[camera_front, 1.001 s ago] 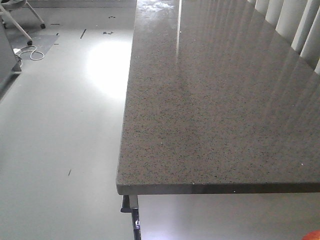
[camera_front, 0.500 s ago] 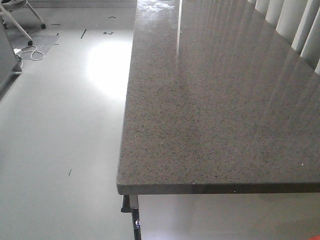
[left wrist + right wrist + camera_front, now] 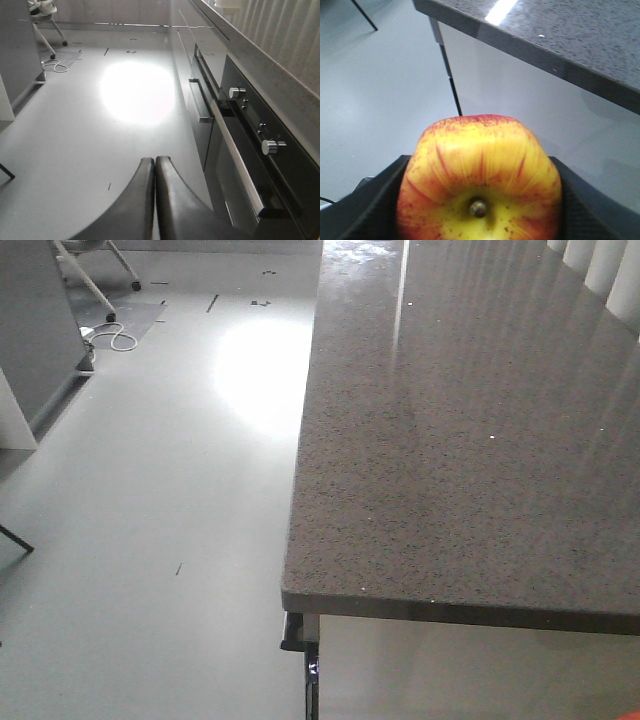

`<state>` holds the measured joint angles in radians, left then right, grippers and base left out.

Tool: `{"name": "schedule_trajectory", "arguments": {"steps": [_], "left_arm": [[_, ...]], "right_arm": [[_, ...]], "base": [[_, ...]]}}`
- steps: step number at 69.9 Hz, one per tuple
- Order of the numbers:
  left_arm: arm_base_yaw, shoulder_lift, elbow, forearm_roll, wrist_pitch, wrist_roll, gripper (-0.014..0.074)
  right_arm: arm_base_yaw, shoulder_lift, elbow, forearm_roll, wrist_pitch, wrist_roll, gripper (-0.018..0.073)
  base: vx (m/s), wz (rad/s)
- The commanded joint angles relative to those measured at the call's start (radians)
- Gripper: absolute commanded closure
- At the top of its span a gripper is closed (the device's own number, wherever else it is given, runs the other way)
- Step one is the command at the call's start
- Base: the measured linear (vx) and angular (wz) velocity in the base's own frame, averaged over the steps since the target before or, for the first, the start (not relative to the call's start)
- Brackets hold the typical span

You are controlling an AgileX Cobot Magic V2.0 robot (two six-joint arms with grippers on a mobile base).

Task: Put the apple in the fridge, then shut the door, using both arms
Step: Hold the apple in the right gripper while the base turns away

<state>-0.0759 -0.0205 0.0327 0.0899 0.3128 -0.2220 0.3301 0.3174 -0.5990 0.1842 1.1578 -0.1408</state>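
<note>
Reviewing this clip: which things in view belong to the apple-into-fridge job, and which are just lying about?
Job in hand:
- apple, clamped in the right gripper
- left gripper, shut and empty

Lying about:
- counter
- oven
- chair
- cable on the floor

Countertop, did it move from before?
No. The countertop sits further right in the picture, but the floor mark shifted right with it, so the camera moved.
</note>
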Motion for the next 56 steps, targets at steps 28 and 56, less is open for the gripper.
{"name": "schedule_trajectory", "arguments": {"steps": [28,56], "left_arm": [[-0.004,-0.005,-0.031,0.000,-0.062,-0.008,0.0603],[-0.004,-0.005,-0.031,0.000,-0.062,-0.008,0.0603]], "right_arm": [[-0.002,0.010,-0.027,0.009,-0.061,-0.003,0.0179],[-0.002,0.010,-0.027,0.009,-0.061,-0.003,0.0179]], "base": [[-0.09,0.37],[-0.05,0.36]]}}
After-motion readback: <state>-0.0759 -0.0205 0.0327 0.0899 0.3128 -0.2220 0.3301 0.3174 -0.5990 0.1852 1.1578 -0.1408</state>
